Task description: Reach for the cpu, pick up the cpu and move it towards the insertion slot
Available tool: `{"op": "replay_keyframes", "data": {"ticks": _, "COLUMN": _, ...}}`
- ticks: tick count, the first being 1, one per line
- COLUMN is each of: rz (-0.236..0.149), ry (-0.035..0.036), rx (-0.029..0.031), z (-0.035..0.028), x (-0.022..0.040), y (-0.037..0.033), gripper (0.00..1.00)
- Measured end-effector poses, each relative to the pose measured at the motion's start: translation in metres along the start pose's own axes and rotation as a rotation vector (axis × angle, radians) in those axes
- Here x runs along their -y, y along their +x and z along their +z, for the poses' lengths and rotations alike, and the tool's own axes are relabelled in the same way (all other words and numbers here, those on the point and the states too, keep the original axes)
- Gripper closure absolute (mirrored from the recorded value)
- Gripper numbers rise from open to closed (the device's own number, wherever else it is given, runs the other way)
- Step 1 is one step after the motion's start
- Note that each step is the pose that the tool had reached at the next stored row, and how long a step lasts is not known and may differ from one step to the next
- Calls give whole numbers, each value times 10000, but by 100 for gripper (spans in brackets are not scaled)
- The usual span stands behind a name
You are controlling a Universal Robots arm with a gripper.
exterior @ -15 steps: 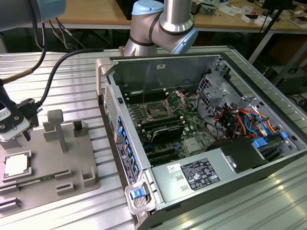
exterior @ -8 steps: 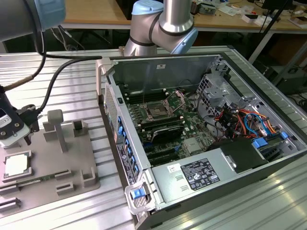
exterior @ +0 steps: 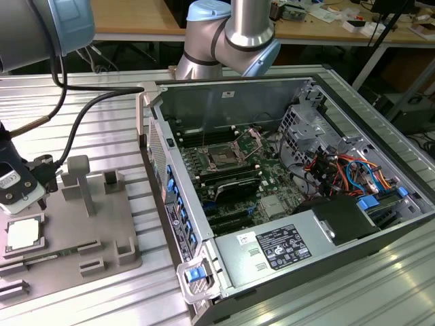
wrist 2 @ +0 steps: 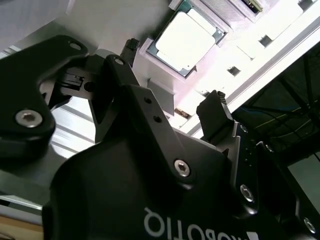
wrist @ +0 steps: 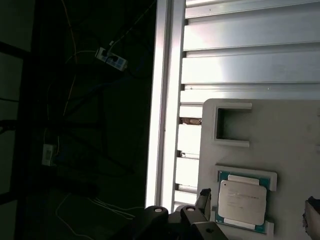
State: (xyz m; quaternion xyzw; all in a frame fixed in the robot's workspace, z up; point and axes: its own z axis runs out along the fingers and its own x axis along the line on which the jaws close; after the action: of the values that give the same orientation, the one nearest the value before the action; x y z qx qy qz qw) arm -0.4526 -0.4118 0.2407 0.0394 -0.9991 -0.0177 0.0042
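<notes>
1. The end effector (wrist 2: 171, 75) is wide open and holds nothing; its two black fingers (wrist 2: 216, 114) stand well apart from each other.
2. The cpu (wrist 2: 187, 39) lies flat in a square recess of the grey tray (exterior: 102, 231), just in front of the open fingertips in the second wrist view.
3. In the first wrist view the cpu (wrist: 243, 202) is between the two fingers, with one fingertip (wrist: 204, 198) just beside one edge of it and the other finger at the opposite side. No finger touches the chip, as far as can be seen.
4. In the exterior view the end effector is directly above the cpu (exterior: 22, 234), near to it, at the far side of the exterior view's left.
5. The tray rests on the ribbed aluminium tabletop (exterior: 326, 299) under the end effector, and some small upright grey blocks of the tray stand beside it.
6. The insertion slot (exterior: 223, 157) is well apart from the end effector, toward the exterior view's right. It sits on the green board inside the open computer case (exterior: 231, 102), with a dark centre and a silver frame.
7. The arm (exterior: 245, 27) passes behind the case, and a thick black cable (exterior: 88, 112) runs to the end effector.
</notes>
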Motion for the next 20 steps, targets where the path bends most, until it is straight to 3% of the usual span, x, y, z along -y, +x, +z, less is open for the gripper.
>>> {"op": "replay_keyframes", "data": {"ticks": 13, "rz": 0, "ry": 1, "rx": 1, "z": 38, "x": 1, "y": 0, "gripper": 25}}
{"op": "replay_keyframes", "data": {"ticks": 17, "rz": 0, "ry": 1, "rx": 1, "z": 80, "x": 3, "y": -1, "gripper": 25}}
{"op": "replay_keyframes", "data": {"ticks": 20, "rz": 1, "ry": 1, "rx": 0, "z": 156, "x": 6, "y": -1, "gripper": 25}}
